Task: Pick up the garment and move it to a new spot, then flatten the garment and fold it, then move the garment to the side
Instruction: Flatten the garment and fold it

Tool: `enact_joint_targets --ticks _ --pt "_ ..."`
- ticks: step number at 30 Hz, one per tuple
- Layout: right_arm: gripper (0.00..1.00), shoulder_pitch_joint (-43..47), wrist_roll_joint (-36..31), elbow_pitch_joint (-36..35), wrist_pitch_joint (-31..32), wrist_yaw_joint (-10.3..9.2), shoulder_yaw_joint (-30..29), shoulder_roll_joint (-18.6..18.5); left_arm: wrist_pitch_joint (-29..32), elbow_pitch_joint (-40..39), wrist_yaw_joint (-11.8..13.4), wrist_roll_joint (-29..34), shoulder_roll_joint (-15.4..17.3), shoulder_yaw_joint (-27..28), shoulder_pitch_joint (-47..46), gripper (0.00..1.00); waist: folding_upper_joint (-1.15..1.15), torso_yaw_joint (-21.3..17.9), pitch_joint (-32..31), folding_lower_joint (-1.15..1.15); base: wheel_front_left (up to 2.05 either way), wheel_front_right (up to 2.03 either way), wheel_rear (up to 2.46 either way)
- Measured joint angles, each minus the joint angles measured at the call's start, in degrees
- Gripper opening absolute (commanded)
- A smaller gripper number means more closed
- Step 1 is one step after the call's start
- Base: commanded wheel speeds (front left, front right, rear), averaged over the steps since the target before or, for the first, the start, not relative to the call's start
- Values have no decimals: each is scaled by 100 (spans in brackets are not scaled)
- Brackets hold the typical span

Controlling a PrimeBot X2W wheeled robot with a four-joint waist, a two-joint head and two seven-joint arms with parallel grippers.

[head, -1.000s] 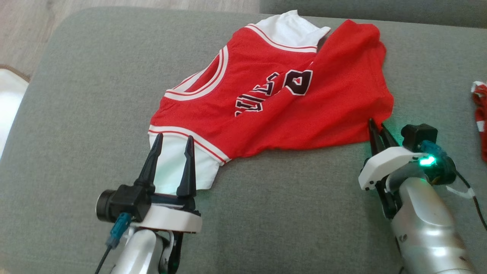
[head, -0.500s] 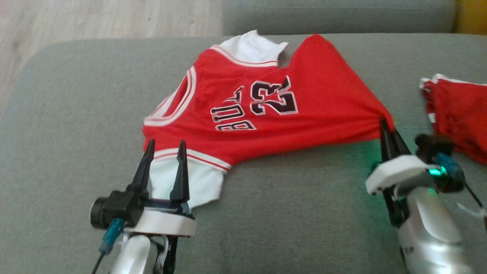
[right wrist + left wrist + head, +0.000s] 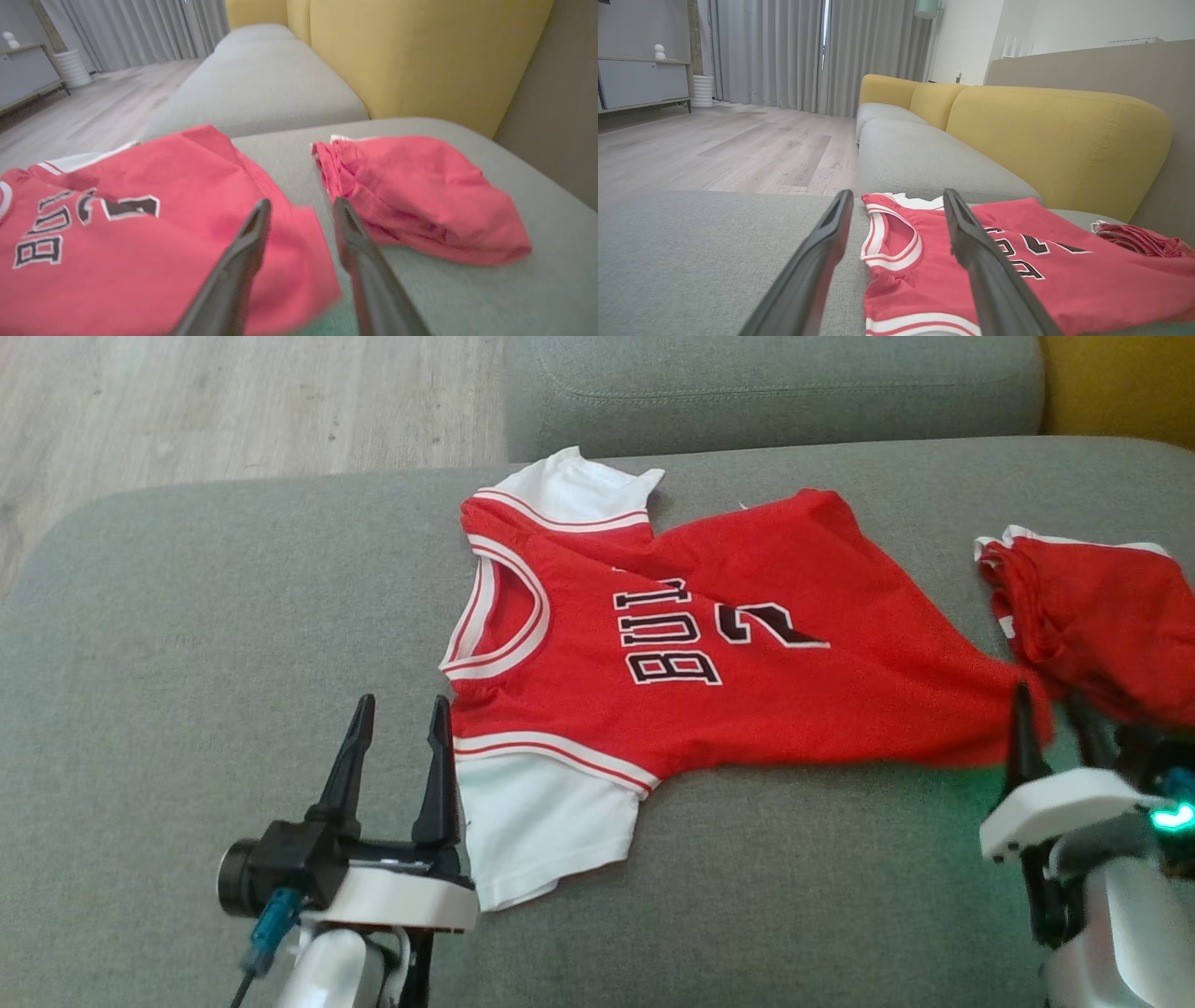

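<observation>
**Left hand** (image 3: 401, 702): low over the grey sofa cushion (image 3: 187, 663), fingers spread wide and holding nothing, just beside the jersey's near white sleeve.

**Right hand** (image 3: 1047, 705): at the jersey's hem corner, fingers parted, with the cloth edge lying under them.

**Red jersey** (image 3: 747, 691): lies mid-cushion, mostly flat. It has white sleeves and striped trim. A diagonal fold crosses the black lettering and number.

**Second red garment** (image 3: 1092, 616): crumpled, close beside the hem.
</observation>
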Motion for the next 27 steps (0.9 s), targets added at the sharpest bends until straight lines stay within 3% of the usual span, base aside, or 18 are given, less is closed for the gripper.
enact_joint_targets --ticks 3,7,12,27 --pt "100 -4 -98 -394 -254 0 155 0 0 -1 0 0 1 11 1 100 0 24 14 0 0 0 0" --pt "100 13 -103 -811 -735 0 788 -1 0 -1 -3 0 1 44 2 100 0 25 2 0 0 0 0" --pt "100 351 -153 -932 -944 0 1326 5 0 -8 -3 0 1 49 26 100 0 1 -34 0 0 0 0" --pt "100 683 15 -838 -1046 0 1519 5 0 345 -56 7 1 -14 49 100 0 -31 -37 0 0 0 0"
